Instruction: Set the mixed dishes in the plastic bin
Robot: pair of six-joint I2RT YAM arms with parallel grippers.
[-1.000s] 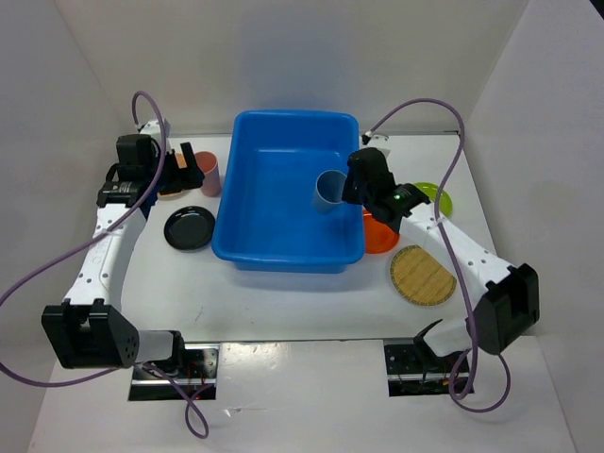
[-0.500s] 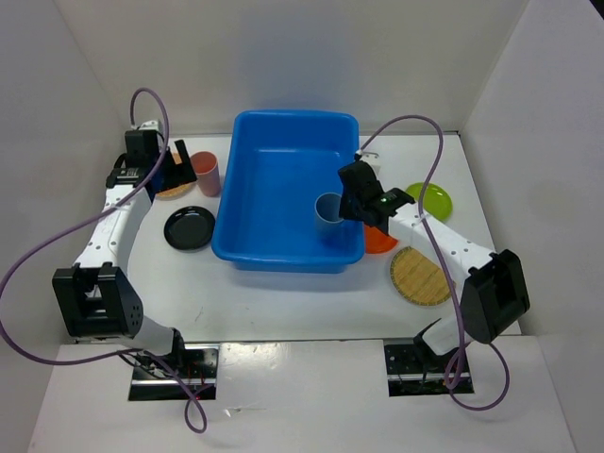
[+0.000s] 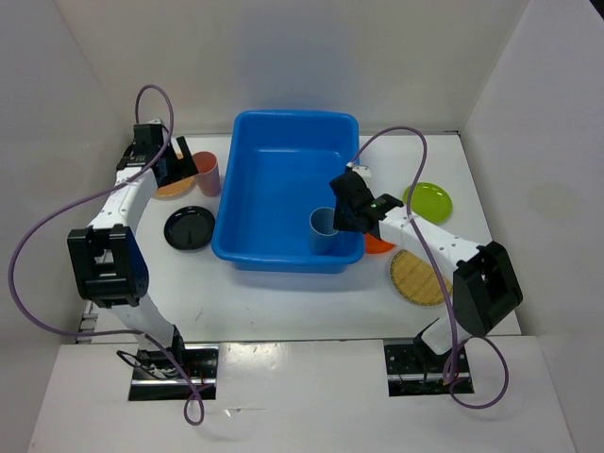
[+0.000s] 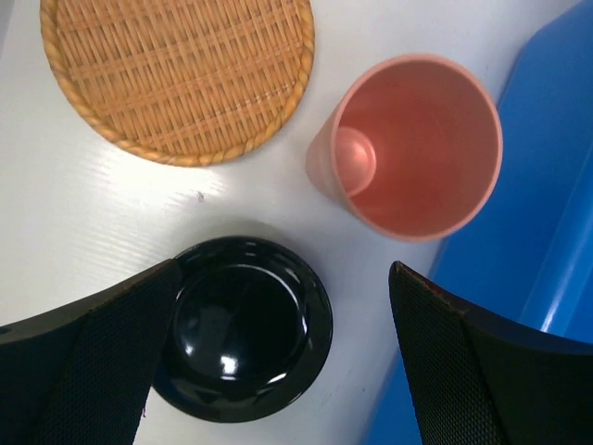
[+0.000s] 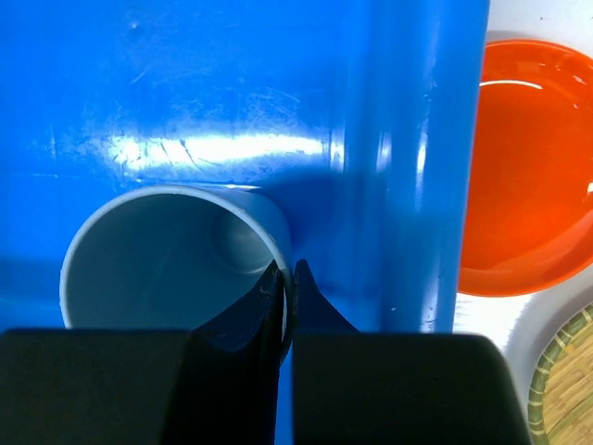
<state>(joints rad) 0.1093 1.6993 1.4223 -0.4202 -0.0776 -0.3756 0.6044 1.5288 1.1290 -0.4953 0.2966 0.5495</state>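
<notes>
Dishes first: the blue cup (image 3: 324, 229) is standing upright inside the bin (image 3: 283, 179), in its five o'clock corner, close against the right wall. The right gripper (image 5: 285, 278) is pinching the cup's rim at the wall side, with its fingers clenched tight on the thin edge. Just outside that wall, at four o'clock from the bin, the orange plate (image 5: 528, 167) is lying on the table (image 3: 283, 302). A green plate (image 3: 429, 202) is sitting at three o'clock and a woven plate (image 3: 420, 276) nearer the arm bases. On the bin's nine o'clock side the left gripper (image 4: 284, 278) is hovering with its fingers spread wide (nothing between them). Below it are the pink cup (image 4: 417, 148), a black plate (image 4: 243, 329) and a second woven plate (image 4: 181, 65), all apart from one another.
</notes>
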